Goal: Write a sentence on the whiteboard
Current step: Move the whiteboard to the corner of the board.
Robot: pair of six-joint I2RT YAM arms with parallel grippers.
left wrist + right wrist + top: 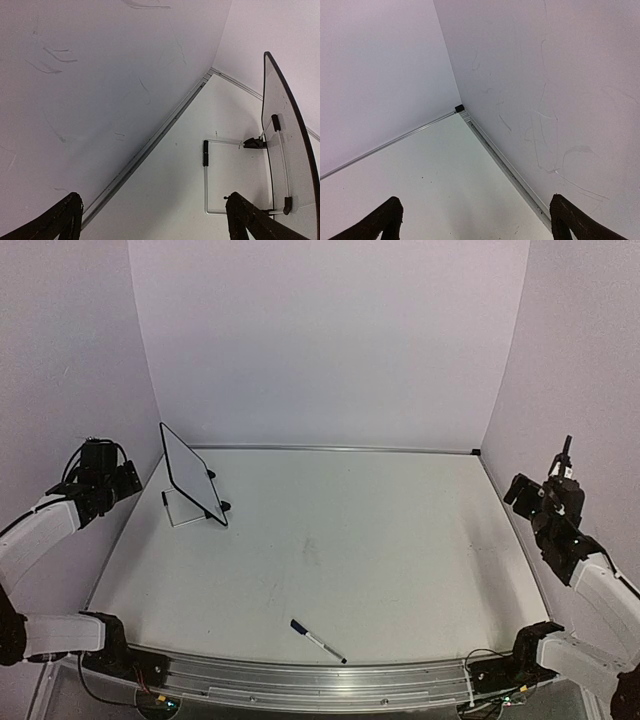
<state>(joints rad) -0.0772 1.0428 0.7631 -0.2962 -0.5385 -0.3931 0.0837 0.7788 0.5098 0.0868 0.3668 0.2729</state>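
On the table (pixel 400 540), the whiteboard (pixel 192 475) stands blank; left fingers (pixel 65 221) and right fingers (pixel 387 221) spread wide.

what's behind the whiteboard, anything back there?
Only its wire prop stand, resting on the table, then the left wall. The whiteboard itself covers a strip of table in the top view; the left wrist view shows nothing else there.

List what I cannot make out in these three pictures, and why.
Whiteboard: top view, small and at a steep angle, so any writing is unreadable; left wrist view shows its back, cut by the right edge.
Marker: top view only, too small to tell whether its cap is on.
Left gripper and right gripper: wrist views show only fingertips; the bottom edge cuts the rest.
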